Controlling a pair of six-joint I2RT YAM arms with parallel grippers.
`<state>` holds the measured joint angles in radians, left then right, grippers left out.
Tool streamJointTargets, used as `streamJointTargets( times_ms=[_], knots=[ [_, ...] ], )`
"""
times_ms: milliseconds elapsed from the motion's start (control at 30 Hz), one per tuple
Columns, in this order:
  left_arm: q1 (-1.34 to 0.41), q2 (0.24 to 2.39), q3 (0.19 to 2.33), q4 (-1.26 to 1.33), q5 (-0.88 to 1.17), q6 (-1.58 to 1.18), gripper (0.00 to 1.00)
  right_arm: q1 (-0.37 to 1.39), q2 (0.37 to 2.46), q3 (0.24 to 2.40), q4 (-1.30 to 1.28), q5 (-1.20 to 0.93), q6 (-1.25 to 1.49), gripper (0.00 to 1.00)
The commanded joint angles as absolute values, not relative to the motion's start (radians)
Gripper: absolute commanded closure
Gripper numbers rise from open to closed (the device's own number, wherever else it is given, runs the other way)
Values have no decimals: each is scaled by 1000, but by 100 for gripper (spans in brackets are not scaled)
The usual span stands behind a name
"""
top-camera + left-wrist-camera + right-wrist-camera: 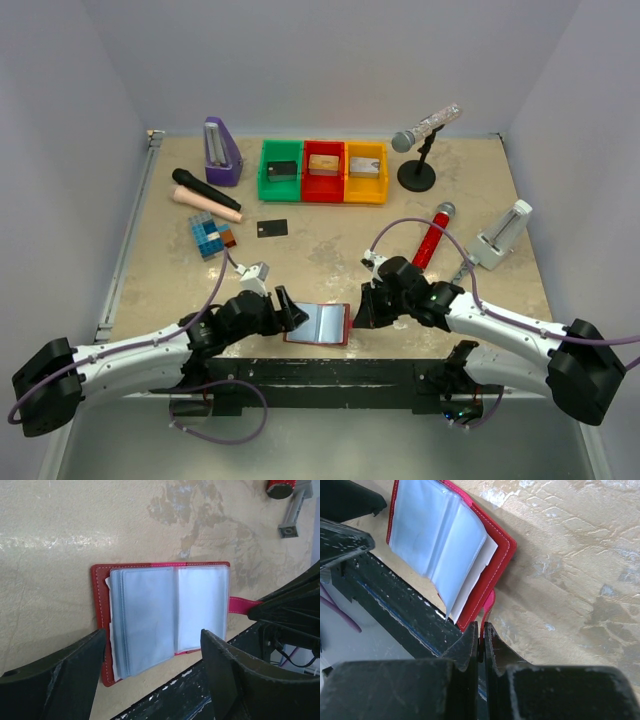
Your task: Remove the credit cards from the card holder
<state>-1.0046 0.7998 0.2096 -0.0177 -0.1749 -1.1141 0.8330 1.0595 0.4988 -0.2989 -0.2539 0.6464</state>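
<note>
The dark-red card holder [318, 324] lies open on the table near the front edge, its pale bluish clear pockets [165, 615] facing up. My left gripper [154, 635] is open, one finger on either side of the holder's near edge, and holds nothing. My right gripper [481, 630] is shut on the holder's snap tab [489, 605] at its right side. A white sheet edge [476, 577] shows under the pockets. One black credit card [272, 228] lies flat on the table behind the holder. No other credit cards show.
Green, red and yellow bins [323, 172] with small blocks stand at the back. A purple metronome [221, 150], a black microphone [205, 187], a checkered block [206, 236], a red microphone [430, 238], a microphone on a stand [418, 140] and a white device [503, 235] surround the middle. A black bar [330, 375] runs along the near edge.
</note>
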Motion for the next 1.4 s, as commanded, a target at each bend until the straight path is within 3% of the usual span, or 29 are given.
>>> streamJointTargets(
  times_ms=[0, 500, 833, 1367],
  knots=[
    [-1029, 856, 238, 46, -169, -1100, 20, 838, 1057, 503, -264, -272, 637, 100],
    [-1065, 741, 244, -28, -265, -1094, 21, 838, 1058, 506, -267, -270, 632, 100],
    [-1072, 831, 229, 116, -193, -1069, 25, 838, 1081, 520, -268, -273, 627, 100],
    [-1072, 884, 216, 95, -195, -1086, 26, 838, 1100, 532, -265, -281, 623, 100]
  ],
)
